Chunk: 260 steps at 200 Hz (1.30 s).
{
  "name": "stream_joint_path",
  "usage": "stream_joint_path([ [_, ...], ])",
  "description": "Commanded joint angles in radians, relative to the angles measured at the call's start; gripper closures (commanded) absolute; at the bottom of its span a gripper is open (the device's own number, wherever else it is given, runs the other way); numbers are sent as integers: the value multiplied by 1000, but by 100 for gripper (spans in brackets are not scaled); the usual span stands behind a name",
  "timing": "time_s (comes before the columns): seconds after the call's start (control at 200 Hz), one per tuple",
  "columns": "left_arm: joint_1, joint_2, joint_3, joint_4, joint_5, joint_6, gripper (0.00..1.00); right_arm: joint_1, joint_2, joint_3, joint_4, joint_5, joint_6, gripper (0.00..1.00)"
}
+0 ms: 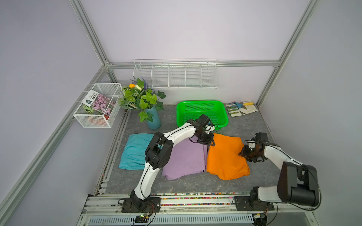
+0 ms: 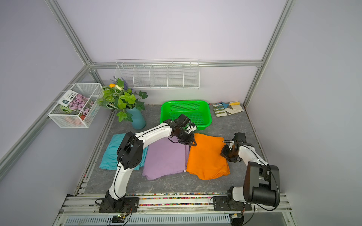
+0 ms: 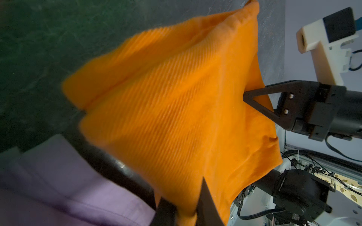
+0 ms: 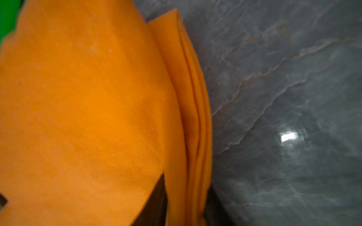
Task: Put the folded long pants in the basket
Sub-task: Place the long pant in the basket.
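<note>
Orange pants (image 1: 225, 158) on worktop (image 1: 195, 184) just short of basket (image 1: 201, 102): left hand (image 3: 186, 214) pinches the basket-side corner, right hand (image 1: 243, 153) straddles the opp. folded edge (clamped or not, can't tell), prob. so the fold lifts w/o spilling open

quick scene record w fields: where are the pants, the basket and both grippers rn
basket: green, at the back, no pants inside
orange pants: on table, far corner pinched by left gripper, shut
right gripper: fingers either side of orange pants' right edge; grip unclear
lilac pants: flat, middle of the row
teal pants: flat, partly hidden by left arm
</note>
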Motion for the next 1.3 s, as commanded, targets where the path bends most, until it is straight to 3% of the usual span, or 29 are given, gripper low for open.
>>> stream_joint_path([
  [0.0, 0, 37, 7, 28, 5, -5, 100, 18, 12, -26, 18, 32, 9, 36],
  [0.14, 1, 54, 11, 29, 4, -7, 100, 73, 17, -44, 30, 44, 42, 15],
  [0.305, 2, 63, 14, 35, 22, -14, 100, 141, 98, -50, 74, 74, 84, 14],
  [0.36, 1, 60, 16, 36, 20, -14, 100, 160, 130, -26, 49, 114, 87, 25],
  [0.415, 3, 58, 16, 37, 20, -16, 100, 174, 154, 1, 23, 152, 87, 25],
  [0.495, 3, 54, 19, 37, 19, -18, 100, 208, 207, 62, -45, 193, 62, 43],
  [0.65, 3, 64, 31, 42, 21, -28, 100, 245, 272, 141, -117, 170, 40, 44],
  [0.69, 3, 67, 34, 43, 22, -29, 100, 244, 268, 139, -106, 148, 46, 55],
  [0.795, 3, 68, 29, 56, 26, -36, 100, 245, 250, 130, -81, 112, 60, 100],
  [1.04, 3, 66, 54, 45, 43, -35, 100, 246, 91, 137, -130, 135, 66, 100],
  [1.295, -1, 10, 123, 62, 124, -83, 100, 245, -61, 261, -231, 115, 63, 100],
])
